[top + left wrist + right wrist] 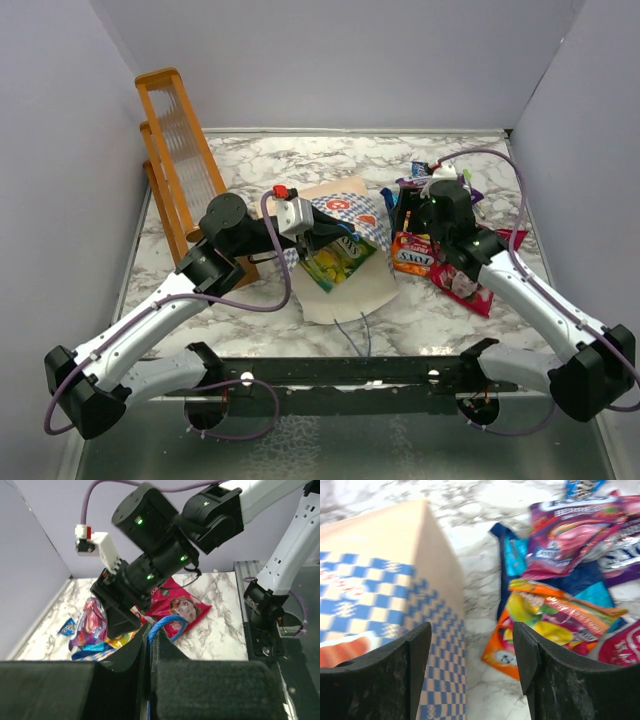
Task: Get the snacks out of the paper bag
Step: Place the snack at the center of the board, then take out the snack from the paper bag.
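The checkered paper bag (358,218) lies on its side mid-table, cream inside (350,292) facing the near edge. A green-yellow candy bag (338,262) lies in its mouth. My left gripper (322,240) is over the mouth; in the left wrist view the gripper (150,631) is shut on the bag's blue cord handle (170,626). My right gripper (405,214) is open and empty between the bag and the snack pile. In the right wrist view the gripper (470,652) hangs between the bag's side (380,590) and an orange bag (540,630). The pink-red pouch (465,284) lies to the right.
An orange wooden rack (180,150) leans at the back left. Several small packets (440,175) are piled at the back right, with a purple berry packet (570,535) among them. Grey walls close in the table on three sides.
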Action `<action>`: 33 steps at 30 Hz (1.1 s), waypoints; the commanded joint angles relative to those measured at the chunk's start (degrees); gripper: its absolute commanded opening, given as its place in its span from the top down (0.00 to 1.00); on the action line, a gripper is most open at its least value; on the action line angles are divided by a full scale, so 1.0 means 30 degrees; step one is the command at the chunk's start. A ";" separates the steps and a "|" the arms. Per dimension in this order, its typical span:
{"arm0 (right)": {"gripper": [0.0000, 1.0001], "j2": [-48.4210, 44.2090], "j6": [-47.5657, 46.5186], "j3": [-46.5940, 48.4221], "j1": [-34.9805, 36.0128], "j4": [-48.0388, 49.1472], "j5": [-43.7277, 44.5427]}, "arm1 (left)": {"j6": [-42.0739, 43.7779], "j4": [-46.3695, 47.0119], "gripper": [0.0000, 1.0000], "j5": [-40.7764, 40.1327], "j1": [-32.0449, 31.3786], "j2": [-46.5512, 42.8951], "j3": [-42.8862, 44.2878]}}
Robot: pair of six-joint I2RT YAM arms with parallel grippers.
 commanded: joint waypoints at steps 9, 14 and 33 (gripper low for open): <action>0.26 -0.5528 -0.0865 -0.2888 -0.0027 0.1127 -1.0260 | -0.1278 -0.2728 1.00 -0.4193 -0.0017 0.0645 -0.0039; 0.26 -0.7448 -0.0369 -0.3052 -0.0027 0.1091 -1.3157 | -0.0346 -0.1856 1.00 -0.5008 -0.0021 0.0858 0.0599; 0.28 -0.3191 0.0793 -0.3635 1.3531 0.2963 -0.5144 | 0.0242 0.0416 1.00 -0.7579 0.0124 -0.0145 -0.1462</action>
